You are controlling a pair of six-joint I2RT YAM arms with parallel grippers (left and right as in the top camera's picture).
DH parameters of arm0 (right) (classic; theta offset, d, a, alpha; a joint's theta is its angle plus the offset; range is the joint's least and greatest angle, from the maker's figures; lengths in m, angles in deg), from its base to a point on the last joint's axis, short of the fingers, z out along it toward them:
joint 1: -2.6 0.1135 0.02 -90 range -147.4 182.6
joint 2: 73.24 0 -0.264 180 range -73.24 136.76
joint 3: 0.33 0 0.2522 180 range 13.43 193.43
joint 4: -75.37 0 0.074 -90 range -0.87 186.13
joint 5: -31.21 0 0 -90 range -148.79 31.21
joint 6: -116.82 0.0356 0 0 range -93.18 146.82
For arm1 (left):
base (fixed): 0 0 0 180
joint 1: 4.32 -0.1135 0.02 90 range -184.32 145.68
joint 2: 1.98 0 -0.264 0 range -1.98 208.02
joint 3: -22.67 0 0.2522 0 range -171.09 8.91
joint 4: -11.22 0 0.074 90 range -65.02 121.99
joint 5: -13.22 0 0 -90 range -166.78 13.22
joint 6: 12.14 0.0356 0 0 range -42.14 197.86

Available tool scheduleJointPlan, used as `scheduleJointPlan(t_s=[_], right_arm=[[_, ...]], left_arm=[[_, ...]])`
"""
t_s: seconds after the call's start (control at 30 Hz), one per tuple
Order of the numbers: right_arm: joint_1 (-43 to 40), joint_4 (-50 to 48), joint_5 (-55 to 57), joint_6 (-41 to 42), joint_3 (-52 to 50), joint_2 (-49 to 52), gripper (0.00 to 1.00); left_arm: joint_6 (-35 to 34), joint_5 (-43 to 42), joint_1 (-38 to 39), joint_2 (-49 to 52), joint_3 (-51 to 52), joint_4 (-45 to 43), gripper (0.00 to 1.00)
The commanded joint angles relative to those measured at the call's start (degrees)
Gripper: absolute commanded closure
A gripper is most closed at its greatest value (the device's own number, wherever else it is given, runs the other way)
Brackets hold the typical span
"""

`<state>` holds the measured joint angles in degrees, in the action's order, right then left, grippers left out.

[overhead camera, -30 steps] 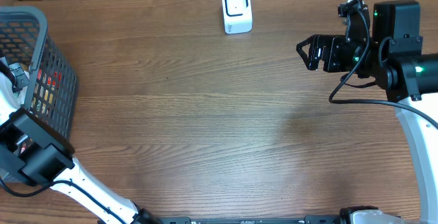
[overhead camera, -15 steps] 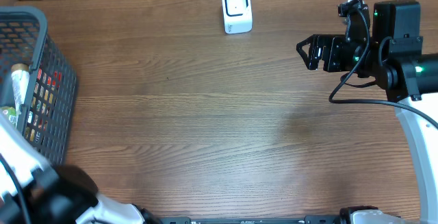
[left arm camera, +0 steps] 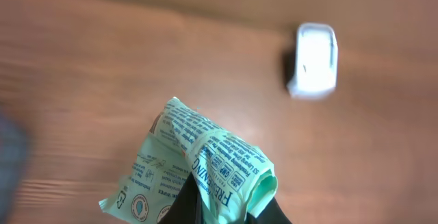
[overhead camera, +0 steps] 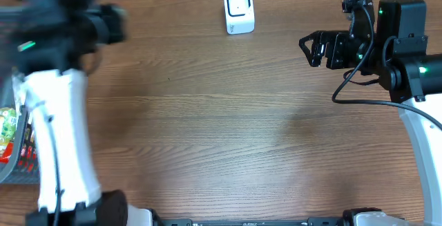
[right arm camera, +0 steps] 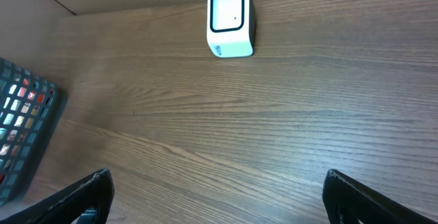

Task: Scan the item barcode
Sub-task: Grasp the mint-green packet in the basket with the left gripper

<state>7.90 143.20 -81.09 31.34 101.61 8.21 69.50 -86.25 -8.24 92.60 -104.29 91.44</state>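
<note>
light: bright, even | shadows: soft | blur: left arm (overhead camera: 59, 129) overhead, left-wrist view smeared

Thin, pale-green plastic film makes up the crinkled wipes packet (left arm camera: 205, 169), its printed skin faintly glossy. The counter (overhead camera: 228, 129) is brown wood grain with a smooth, low-sheen finish. The scanner (overhead camera: 239, 10) has a glossy white plastic shell around a dark window, and the basket (right arm camera: 27, 125) is matt grey mesh. Smooth white plastic cases the left arm (overhead camera: 59, 136); the right fingers (right arm camera: 369, 198) are matt black.
</note>
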Motion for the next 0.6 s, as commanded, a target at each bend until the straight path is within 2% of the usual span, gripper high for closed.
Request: scheduleJointPlan(t_s=[0.0, 0.3, 0.43, 0.47, 0.57], right_arm=[[0.22, -0.22, -0.26, 0.15, 1.29, 0.02, 0.02], [0.22, -0.20, -0.28, 0.17, 1.29, 0.02, 0.02], [0.22, 0.04, -0.28, 0.17, 1.29, 0.02, 0.02], [0.22, 0.11, -0.28, 0.17, 1.29, 0.02, 0.02], [0.22, 0.17, -0.28, 0.17, 1.29, 0.02, 0.01]], left_arm=[[-2.34, 6.38, 8.41, 5.73, 3.65, 0.81, 0.96], [-6.21, 7.76, 22.01, 23.45, 6.93, 1.53, 0.96], [-6.27, 7.28, 25.44, 27.12, 6.93, 2.80, 0.96], [-6.25, 6.86, 26.05, 27.43, 6.93, 2.99, 0.93], [-6.25, 6.10, 27.43, 27.43, 6.67, 3.13, 0.62]])
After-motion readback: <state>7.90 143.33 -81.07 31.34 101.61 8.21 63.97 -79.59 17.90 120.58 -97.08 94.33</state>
